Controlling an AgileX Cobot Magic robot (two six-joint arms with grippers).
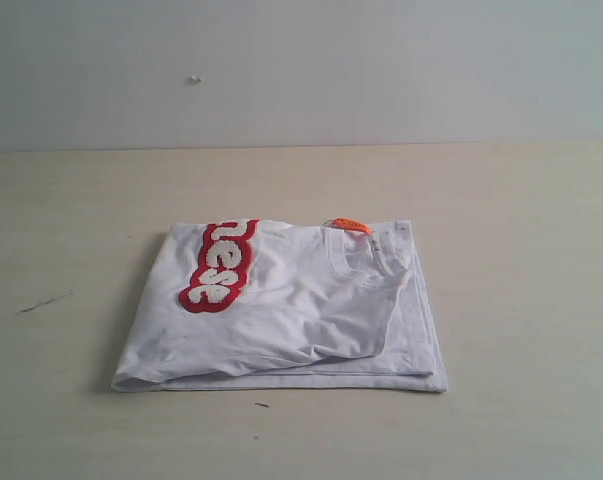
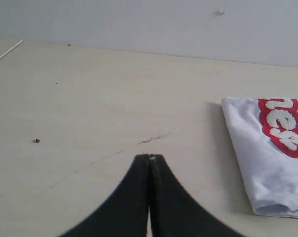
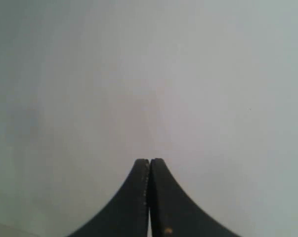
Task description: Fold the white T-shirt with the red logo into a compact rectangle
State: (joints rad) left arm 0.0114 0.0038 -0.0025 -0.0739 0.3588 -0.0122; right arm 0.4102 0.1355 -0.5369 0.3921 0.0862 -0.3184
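Note:
The white T-shirt [image 1: 291,315] lies folded in a rough rectangle on the table, its red logo [image 1: 219,265] with white letters showing on the top layer at the left. An orange neck tag [image 1: 347,225] sticks up at the far edge by the collar. In the left wrist view one end of the white T-shirt [image 2: 267,168] and part of the red logo [image 2: 283,126] show off to one side. My left gripper [image 2: 149,157] is shut on nothing, over bare table apart from the shirt. My right gripper [image 3: 149,160] is shut and empty, facing a plain wall. Neither gripper appears in the exterior view.
The light wooden table [image 1: 521,250] runs wide around the shirt, with a dark scratch [image 1: 43,302] at the left and a pale wall [image 1: 301,70] behind. The left wrist view shows a crack [image 2: 153,139] in the tabletop and a small dark speck [image 2: 36,140].

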